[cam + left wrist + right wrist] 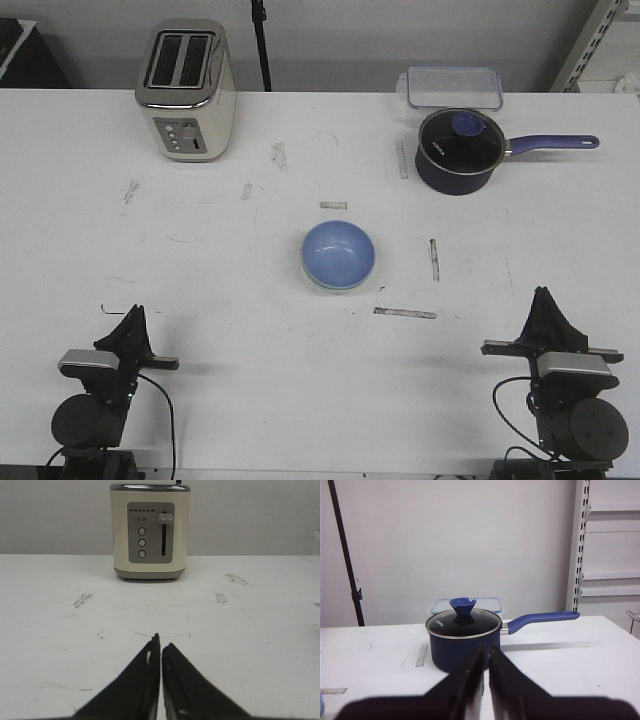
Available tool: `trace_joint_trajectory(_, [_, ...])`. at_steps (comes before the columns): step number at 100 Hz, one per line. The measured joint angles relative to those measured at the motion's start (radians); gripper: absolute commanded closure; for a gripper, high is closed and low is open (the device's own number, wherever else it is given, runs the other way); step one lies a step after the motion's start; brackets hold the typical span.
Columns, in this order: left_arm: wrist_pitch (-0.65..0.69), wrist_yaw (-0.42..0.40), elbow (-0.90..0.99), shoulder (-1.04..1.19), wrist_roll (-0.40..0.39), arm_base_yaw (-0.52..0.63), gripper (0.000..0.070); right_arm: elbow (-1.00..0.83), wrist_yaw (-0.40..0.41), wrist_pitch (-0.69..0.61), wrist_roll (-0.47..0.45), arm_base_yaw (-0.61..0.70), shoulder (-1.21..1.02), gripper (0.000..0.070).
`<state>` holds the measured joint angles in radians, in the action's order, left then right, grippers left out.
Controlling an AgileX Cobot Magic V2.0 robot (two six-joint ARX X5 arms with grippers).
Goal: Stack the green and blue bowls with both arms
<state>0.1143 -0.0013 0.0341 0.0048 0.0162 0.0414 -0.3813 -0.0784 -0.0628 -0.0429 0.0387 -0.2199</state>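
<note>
The light blue bowl (338,252) sits upright in the middle of the table. A thin pale mint edge (338,289) shows under its near rim, so the green bowl appears to lie beneath it, mostly hidden. My left gripper (133,312) rests at the near left, shut and empty, far from the bowls; in the left wrist view (161,645) its jaws are together over bare table. My right gripper (543,295) rests at the near right, shut and empty; in the right wrist view (485,650) its jaws nearly touch.
A cream toaster (186,92) stands at the back left, also seen in the left wrist view (149,530). A dark navy saucepan (458,152) with lid and purple handle stands at the back right, also in the right wrist view (462,640). A clear lidded box (453,87) lies behind it.
</note>
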Motion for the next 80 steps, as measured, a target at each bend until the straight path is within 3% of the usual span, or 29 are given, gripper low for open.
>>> trace_joint_trajectory(80, [0.000,0.000,0.000,0.000,0.000,0.000,0.0698,0.000,0.003,-0.016,0.001,0.000,0.002,0.0691])
